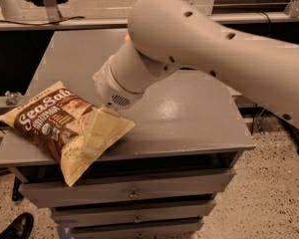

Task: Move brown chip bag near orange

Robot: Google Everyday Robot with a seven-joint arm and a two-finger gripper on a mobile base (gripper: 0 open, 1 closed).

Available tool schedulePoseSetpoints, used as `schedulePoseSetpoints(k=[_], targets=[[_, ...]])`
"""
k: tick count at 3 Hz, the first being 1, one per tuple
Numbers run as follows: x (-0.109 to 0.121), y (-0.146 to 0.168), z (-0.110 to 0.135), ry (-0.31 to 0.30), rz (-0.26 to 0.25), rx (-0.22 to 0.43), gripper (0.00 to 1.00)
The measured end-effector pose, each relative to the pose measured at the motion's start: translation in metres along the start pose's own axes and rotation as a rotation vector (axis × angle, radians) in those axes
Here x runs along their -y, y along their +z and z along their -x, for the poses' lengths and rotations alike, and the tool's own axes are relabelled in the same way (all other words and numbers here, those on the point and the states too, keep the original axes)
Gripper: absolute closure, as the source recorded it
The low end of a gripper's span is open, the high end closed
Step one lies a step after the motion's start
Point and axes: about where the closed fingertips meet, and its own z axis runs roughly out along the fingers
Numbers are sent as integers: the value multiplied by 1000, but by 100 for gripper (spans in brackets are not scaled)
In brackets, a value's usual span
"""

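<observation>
We saw the brown chip bag [52,123] lying flat on the near-left corner of the gray table [189,113], w/ its near end hanging a bit past the front edge. The gripper [98,133] was coming down just above the bag's right end, not yet touching it. The big pale arm [214,49] reached in from the right, across the tabletop. At the arm's far-left edge we noted a small orange-coloured sliver, prob. the orange [125,36], mostly hidden and well apart from the bag. Drawers [132,193] ran below the top. A dark shoe [12,227] showed on the speckled floor [269,193], near left.
</observation>
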Motion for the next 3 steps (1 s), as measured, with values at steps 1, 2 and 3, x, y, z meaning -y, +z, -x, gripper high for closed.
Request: schedulePoseSetpoints(k=[1,2,3], targets=[[-1,15,-7,0,23,-10,16],[0,21,-11,17,31,-15,40],[2,21,-16,33,31,-19,64]])
